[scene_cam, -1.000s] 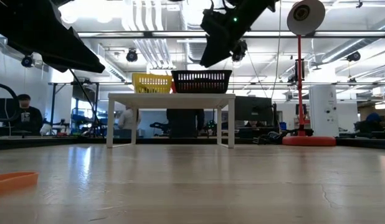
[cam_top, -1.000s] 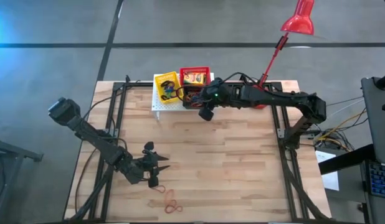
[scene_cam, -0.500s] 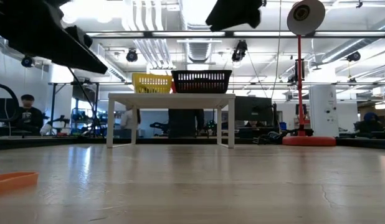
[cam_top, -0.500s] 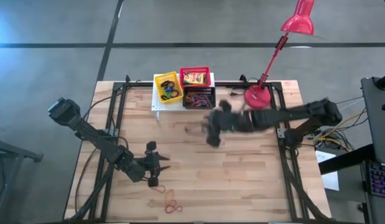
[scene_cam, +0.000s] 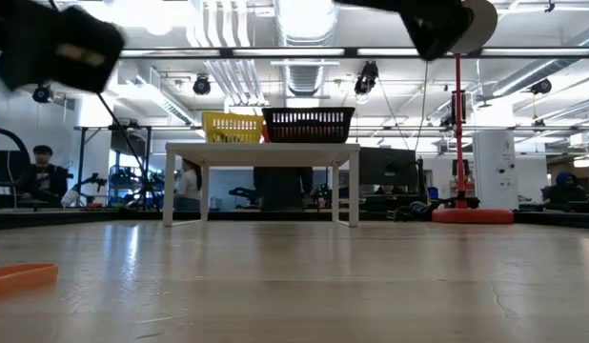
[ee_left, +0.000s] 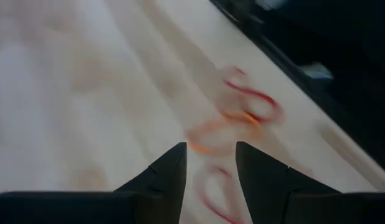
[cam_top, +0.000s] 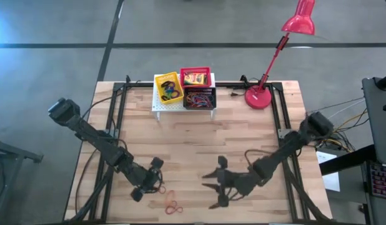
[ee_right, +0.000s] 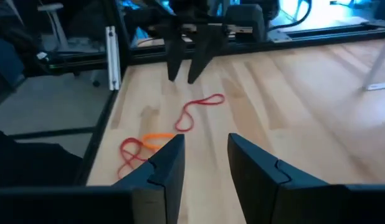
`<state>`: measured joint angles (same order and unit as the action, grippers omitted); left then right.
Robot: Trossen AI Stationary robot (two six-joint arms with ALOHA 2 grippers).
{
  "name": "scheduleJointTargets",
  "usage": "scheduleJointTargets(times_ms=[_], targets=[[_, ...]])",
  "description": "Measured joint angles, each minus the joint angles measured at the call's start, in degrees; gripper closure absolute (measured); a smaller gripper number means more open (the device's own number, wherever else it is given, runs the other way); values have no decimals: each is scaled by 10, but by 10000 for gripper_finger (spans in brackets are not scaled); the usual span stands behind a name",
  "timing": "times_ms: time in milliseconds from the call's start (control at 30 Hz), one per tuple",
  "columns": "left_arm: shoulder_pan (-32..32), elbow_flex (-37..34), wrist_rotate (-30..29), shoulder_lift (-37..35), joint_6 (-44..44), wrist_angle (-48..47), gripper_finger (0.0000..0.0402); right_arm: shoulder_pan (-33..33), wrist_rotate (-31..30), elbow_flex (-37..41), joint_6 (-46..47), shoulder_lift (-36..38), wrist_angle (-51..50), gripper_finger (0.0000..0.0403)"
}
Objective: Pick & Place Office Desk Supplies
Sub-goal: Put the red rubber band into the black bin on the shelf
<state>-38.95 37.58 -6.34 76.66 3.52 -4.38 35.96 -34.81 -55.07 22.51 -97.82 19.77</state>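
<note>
The left arm reaches low across the table's near left; its left gripper (cam_top: 157, 181) points at the elastic loops (cam_top: 170, 203), fingers parted and empty, just short of them. The right arm folds low at the near right; its right gripper (cam_top: 213, 187) faces the same loops, fingers apart, holding nothing. Farther back, more supplies fill the mesh baskets (cam_top: 183, 87) beside the red lamp (cam_top: 262, 97).

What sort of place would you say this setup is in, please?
Probably a robotics lab or open workshop: a wooden table on a concrete floor, rows of ceiling strip lights, and workbenches with monitors behind, where a person sits.
</note>
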Motion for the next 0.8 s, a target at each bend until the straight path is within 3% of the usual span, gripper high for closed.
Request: scheduleJointTargets(times_ms=[200,367,567,800], targets=[[-66,-20,26,0,58,-55,261,3,-15,-17,0,-107,112,297],[-115,-51,-45,0,104,-26,261,-14,-15,-70,-12,-183,112,304],[-120,-105,-63,0,130,82,262,-34,-13,-145,-80,-244,108,312],[-119,-136,-78,0,134,99,284,-40,-12,-182,-160,-257,106,312]])
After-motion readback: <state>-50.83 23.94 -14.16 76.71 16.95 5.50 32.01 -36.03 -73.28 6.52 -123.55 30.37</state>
